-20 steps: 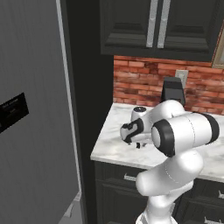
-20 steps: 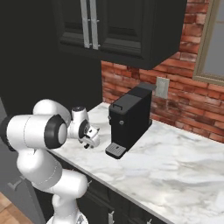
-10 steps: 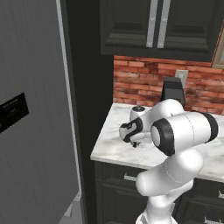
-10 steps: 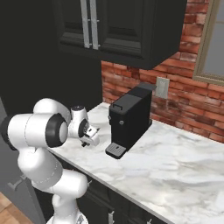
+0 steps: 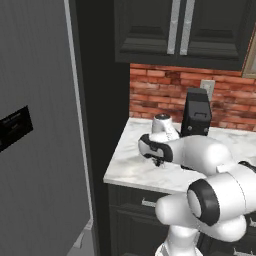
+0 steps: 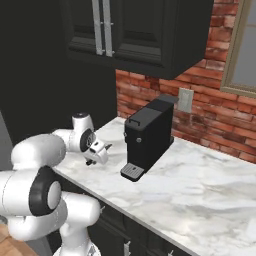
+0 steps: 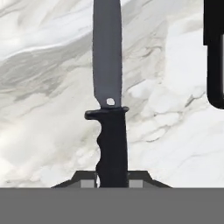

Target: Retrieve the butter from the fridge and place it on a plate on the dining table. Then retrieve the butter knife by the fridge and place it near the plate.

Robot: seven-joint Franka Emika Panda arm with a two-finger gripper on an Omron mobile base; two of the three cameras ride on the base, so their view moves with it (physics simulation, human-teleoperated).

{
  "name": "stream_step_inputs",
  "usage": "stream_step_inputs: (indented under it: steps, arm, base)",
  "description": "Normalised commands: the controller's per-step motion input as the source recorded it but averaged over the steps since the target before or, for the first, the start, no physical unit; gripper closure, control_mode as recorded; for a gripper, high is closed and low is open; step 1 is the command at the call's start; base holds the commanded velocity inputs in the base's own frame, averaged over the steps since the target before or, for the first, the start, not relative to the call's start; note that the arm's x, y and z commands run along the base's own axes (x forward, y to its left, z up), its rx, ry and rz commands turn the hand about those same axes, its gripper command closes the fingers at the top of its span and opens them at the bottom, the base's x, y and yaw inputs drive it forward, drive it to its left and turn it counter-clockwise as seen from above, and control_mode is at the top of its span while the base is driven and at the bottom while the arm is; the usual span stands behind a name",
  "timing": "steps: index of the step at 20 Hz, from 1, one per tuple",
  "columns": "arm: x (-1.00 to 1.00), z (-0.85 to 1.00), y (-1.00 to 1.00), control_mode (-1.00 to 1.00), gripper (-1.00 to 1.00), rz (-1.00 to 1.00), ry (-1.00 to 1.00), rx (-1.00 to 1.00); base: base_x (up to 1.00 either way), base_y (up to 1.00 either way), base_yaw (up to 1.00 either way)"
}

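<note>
The butter knife (image 7: 107, 83) is held just above the marble counter (image 5: 129, 169), its grey blade pointing away from the hand and its black handle toward it. My gripper (image 7: 112, 180) is a little above the counter and shut on the knife's handle, one fingertip on either side. From the base views the gripper (image 5: 158, 161) (image 6: 95, 159) hangs low over the counter's left end and hides the knife. The grey fridge (image 5: 35, 150) with its black panel stands just to the left. The butter, the plate and the dining table are out of view.
A black coffee machine (image 5: 196, 115) (image 6: 147, 137) stands on the counter against the brick wall, right behind the hand. Dark upper cabinets (image 6: 135, 30) hang above. The counter's front edge (image 5: 135, 182) is close to the gripper. Marble top stretches away to the right (image 6: 210, 185).
The fingers have closed from wide open onto the knife's handle. The arm's elbow has swung lower.
</note>
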Motion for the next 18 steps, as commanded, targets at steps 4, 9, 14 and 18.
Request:
stream_step_inputs:
  steps: [4, 9, 14, 18]
  arm:
    - [-1.0, 1.0, 0.04, -1.0, 1.0, 0.07, 0.0, -0.02]
    - [-1.0, 1.0, 0.0, -1.0, 1.0, 0.14, 0.0, -0.01]
    - [-1.0, 1.0, 0.0, -1.0, 1.0, 0.17, -0.05, 0.02]
    - [-0.84, 1.0, 0.0, -1.0, 1.0, 0.22, -0.07, 0.04]
  base:
    - [0.0, 0.0, 0.0]
    - [0.0, 0.0, 0.0]
    - [0.0, 0.0, 0.0]
    - [0.0, 0.0, 0.0]
